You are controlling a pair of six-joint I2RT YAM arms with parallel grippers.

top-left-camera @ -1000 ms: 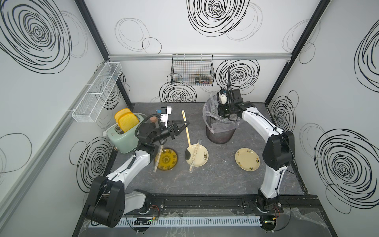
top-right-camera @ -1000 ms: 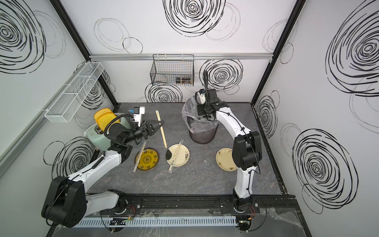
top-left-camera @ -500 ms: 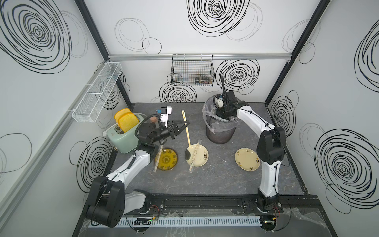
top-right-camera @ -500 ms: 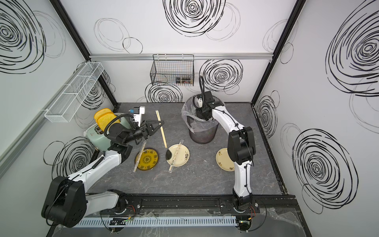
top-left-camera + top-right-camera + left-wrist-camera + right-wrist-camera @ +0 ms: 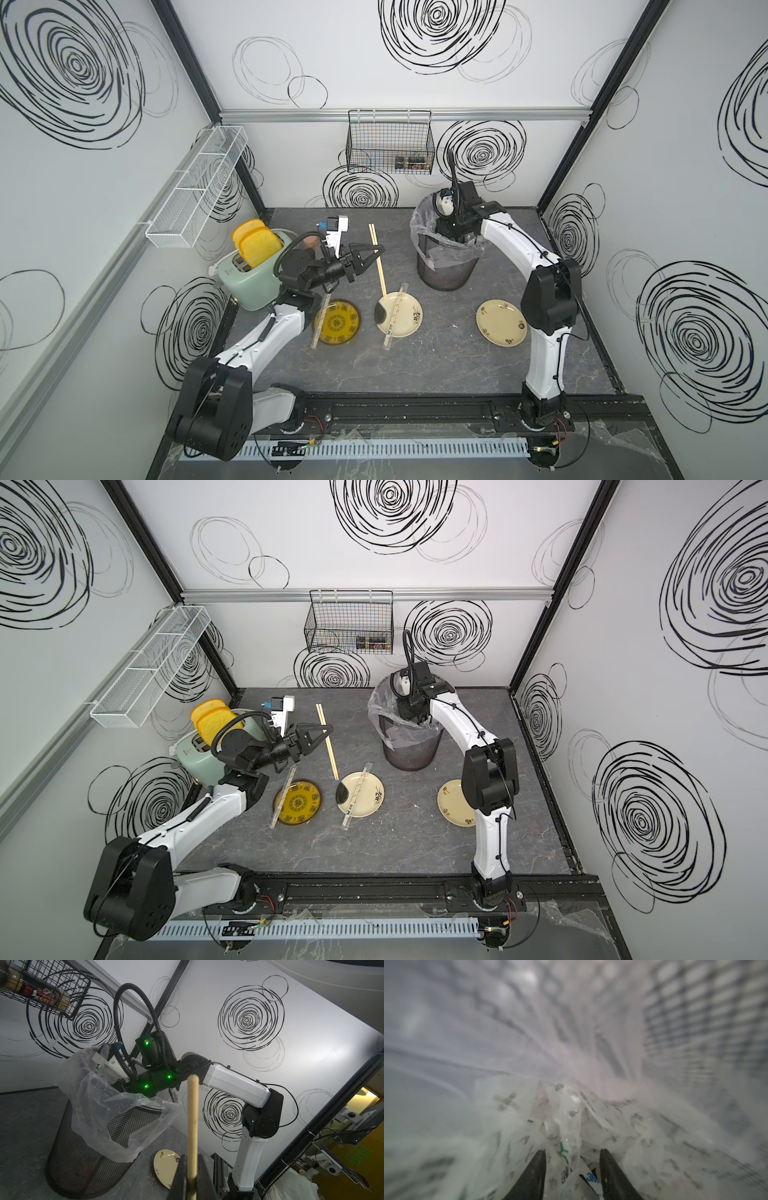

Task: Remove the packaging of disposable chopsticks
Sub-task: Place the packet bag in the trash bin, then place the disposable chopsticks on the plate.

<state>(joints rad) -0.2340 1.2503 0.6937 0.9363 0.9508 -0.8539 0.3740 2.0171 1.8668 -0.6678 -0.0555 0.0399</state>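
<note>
So the left pincer [image 5: 379, 252] is clamped tight on the bare chopsticks [image 5: 381, 278], gripping them roughly mid-length, off to the left of the mesh bin [image 5: 446, 278] in both top views. The pair slants, with its far end toward the back wall behind the bin and its near end down at the rim of a cream plate [image 5: 409, 328] sitting front-left of the bin; can't tell if it actually touches the plate. In the left wrist view the stick pokes out from between the squeezed fingers [image 5: 205, 1178], with the bin off to its left. The right pincer [image 5: 573, 1151] is down inside the bin, past the clear liner [image 5: 419, 224], so the top views hide it behind the wrist. The right wrist view shows its jaws standing partway apart, with crumpled packaging [image 5: 566, 1113], clear plastic with dark print, heaped just ahead of and between the tips. It looks loose rather than pinched. A wrapped pair [image 5: 395, 316] lies across that cream plate, and a second wrapped pair [image 5: 321, 322] lies over the edge of a yellow patterned plate [image 5: 343, 324] further left of the bin. Another cream plate [image 5: 501, 322] sits on the bench [image 5: 436, 365] front-right of the bin.
</note>
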